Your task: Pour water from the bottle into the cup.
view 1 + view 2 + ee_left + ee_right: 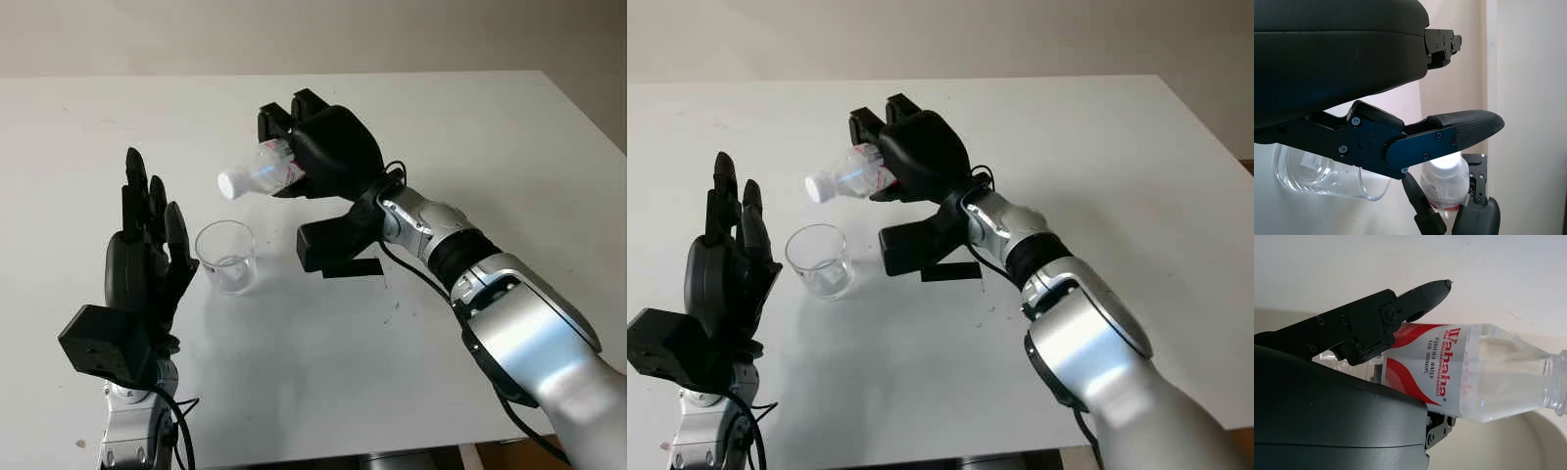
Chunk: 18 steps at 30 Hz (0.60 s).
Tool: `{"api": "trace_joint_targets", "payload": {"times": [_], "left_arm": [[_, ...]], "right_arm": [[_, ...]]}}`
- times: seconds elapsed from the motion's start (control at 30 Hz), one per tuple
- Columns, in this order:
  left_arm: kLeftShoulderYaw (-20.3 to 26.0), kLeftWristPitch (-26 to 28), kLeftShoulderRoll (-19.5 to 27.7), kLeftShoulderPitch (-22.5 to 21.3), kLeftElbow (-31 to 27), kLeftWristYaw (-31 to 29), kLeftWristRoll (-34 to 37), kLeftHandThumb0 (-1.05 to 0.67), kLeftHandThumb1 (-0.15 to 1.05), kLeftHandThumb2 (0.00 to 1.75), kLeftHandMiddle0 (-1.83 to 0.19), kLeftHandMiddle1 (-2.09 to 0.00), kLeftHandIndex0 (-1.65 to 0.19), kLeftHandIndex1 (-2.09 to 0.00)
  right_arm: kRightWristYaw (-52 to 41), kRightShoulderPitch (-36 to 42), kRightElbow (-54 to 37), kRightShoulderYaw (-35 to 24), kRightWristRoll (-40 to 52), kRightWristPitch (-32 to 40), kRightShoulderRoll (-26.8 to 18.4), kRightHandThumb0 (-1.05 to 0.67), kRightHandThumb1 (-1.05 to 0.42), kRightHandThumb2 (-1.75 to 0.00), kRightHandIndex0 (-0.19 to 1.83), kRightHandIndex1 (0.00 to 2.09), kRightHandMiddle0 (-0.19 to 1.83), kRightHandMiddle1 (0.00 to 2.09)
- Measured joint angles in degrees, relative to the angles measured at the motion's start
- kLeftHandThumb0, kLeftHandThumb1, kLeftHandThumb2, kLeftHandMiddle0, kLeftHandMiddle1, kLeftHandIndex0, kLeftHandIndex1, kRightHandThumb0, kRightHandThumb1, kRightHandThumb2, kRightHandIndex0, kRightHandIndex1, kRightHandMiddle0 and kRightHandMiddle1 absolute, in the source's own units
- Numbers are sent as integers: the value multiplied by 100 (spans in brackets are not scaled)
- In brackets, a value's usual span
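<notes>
Two hands work over the white table (pixel 490 127): the right hand (pixel 328 147) grips a Wahaha water bottle (pixel 265 172) tilted nearly level, white cap pointing above the clear cup (pixel 227 257). Just beside that cup stands the left hand (pixel 147 259), open, holding nothing, with bare table around toward the edges.

Clear bottle (pixel 263 172), red-white label, white cap on, held tilted above table, neck toward clear cup (pixel 227 257) standing upright below.

Clear bottle (pixel 1488 377) with red-white label, white cap; clear cup (pixel 227 257).
</notes>
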<state>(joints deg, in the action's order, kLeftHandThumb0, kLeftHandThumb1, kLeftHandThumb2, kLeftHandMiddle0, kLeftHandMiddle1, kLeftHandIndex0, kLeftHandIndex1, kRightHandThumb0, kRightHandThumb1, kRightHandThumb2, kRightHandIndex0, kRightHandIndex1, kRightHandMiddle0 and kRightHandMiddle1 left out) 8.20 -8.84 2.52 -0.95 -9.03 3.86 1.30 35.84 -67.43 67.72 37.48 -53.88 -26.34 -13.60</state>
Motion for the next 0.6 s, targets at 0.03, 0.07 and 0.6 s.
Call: {"api": "trace_joint_targets", "payload": {"times": [0.03,0.07,0.6], "left_arm": [[-2,0,-3,1,0,12,-2,-74,105,69,6,-5,9,0],[-5,1,-5,1,-1,25,-3,-75,105,69,7,-5,10,0],[-72,159,-49,100,-79,-2,23,-81,105,63,8,-5,11,0]], "right_arm": [[40,-32,0,45,-32,19,0,-23,-101,-6,91,209,48,209],[90,-59,2,78,-73,41,0,-24,-100,-5,91,209,45,209],[948,-188,200,783,-713,420,3,-32,-101,-6,107,209,61,209]]}}
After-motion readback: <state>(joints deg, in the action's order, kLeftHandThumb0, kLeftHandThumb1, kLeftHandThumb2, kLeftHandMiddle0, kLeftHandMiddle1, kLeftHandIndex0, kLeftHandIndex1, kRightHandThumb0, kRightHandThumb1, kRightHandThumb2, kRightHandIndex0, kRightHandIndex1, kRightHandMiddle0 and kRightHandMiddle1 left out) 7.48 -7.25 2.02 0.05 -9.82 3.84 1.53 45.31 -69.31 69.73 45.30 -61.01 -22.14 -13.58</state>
